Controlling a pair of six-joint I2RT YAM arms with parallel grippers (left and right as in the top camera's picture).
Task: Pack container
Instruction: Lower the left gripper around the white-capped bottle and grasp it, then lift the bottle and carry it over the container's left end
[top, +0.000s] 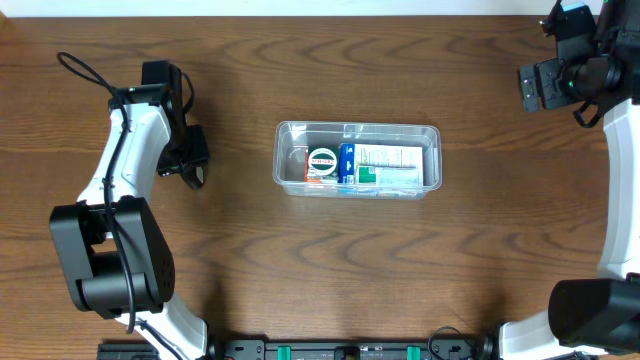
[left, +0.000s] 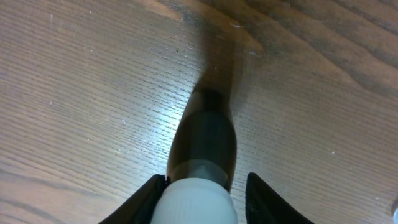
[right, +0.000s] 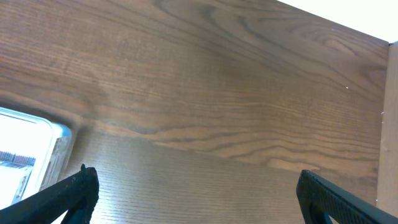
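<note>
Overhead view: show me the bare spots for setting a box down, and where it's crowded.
Bare table lies between the left gripper and the container, between the container and the right gripper, and all along the front. Crowded: the container itself, packed with boxes except a sliver at its left end.

Bottom edge crops a blurred whitish object (left: 198, 199).

Overhead top-down, wrist cameras close above table (top: 230, 290)
</note>
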